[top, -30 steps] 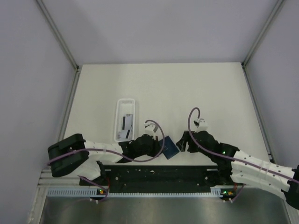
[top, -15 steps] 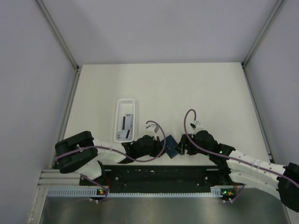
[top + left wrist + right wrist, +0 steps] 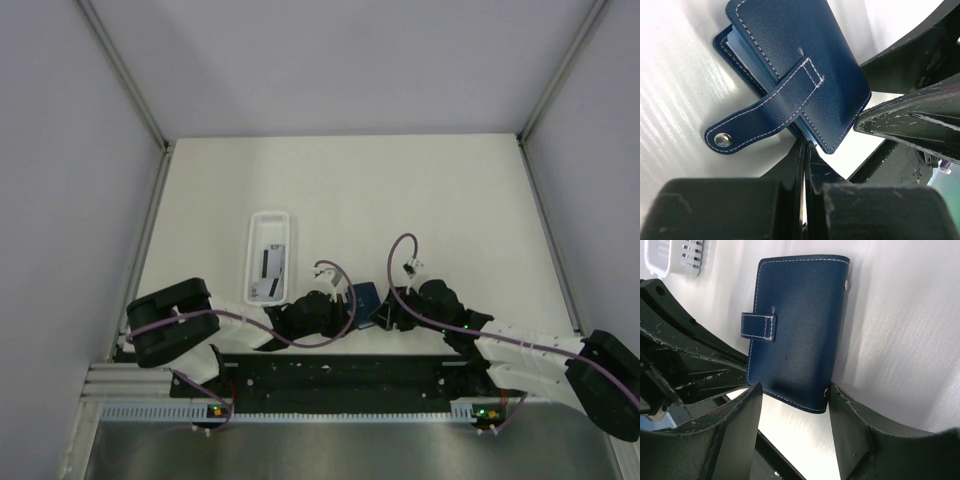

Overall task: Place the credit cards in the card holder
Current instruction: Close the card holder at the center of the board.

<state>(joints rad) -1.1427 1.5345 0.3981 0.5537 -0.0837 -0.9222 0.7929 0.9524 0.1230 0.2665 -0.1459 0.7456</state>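
Note:
The dark navy card holder (image 3: pixel 364 301) lies near the table's front edge between my two grippers. In the left wrist view the card holder (image 3: pixel 800 60) is folded shut, its strap with the pale snap stud (image 3: pixel 720 140) hanging loose. My left gripper (image 3: pixel 805 146) is shut at the holder's near edge, with nothing between its fingers. My right gripper (image 3: pixel 795 387) is open and straddles the card holder (image 3: pixel 795 330) at its near end, its right finger (image 3: pixel 850 415) touching one corner. The credit cards (image 3: pixel 270 262) lie in the white tray.
The long white translucent tray (image 3: pixel 269 256) stands left of the grippers, lengthwise away from me; it also shows in the right wrist view (image 3: pixel 675 255). The black rail (image 3: pixel 340 375) runs along the front edge just in front of both grippers. Grey walls enclose the table.
The card holder has turned and shifted a little away from the front edge. My right gripper has moved left up to it. My left arm has shifted slightly right.

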